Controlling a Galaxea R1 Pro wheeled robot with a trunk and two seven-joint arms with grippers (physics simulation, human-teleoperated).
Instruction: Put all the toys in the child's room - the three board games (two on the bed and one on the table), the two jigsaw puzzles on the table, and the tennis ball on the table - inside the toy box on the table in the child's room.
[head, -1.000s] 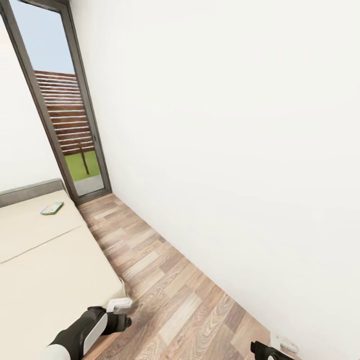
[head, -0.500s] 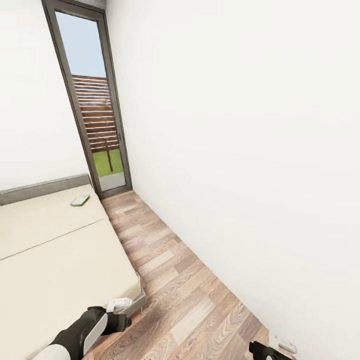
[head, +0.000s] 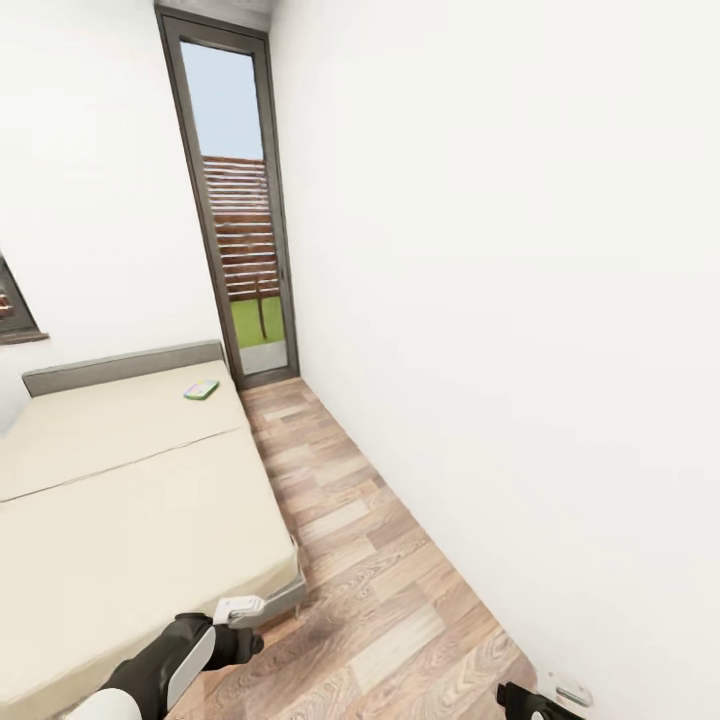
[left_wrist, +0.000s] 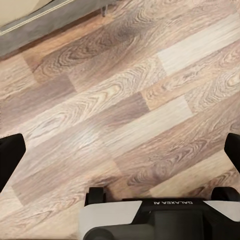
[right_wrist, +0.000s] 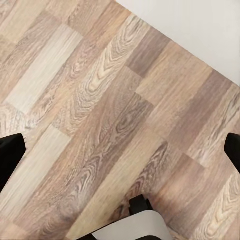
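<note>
A small green and pink board game (head: 201, 390) lies flat on the beige bed (head: 130, 500), near the grey headboard on the side closest to the glass door. My left arm (head: 180, 655) hangs low beside the bed's foot corner. In the left wrist view my left gripper (left_wrist: 120, 155) is open over bare wood floor, with its black fingertips (left_wrist: 10, 155) far apart. My right gripper (right_wrist: 120, 150) is open too, above floor next to the wall, nothing between its fingertips (right_wrist: 232, 147). The table, toy box, puzzles and tennis ball are out of view.
A strip of wood floor (head: 370, 560) runs between the bed and the white wall (head: 500, 300) up to a tall glass door (head: 245, 220). A window corner (head: 10, 310) shows at the far left. The bed's frame edge (left_wrist: 45, 20) lies close to my left gripper.
The whole picture has shifted right, so the camera has turned left: more of the bed and a window corner show. Both arms hold the same pose.
</note>
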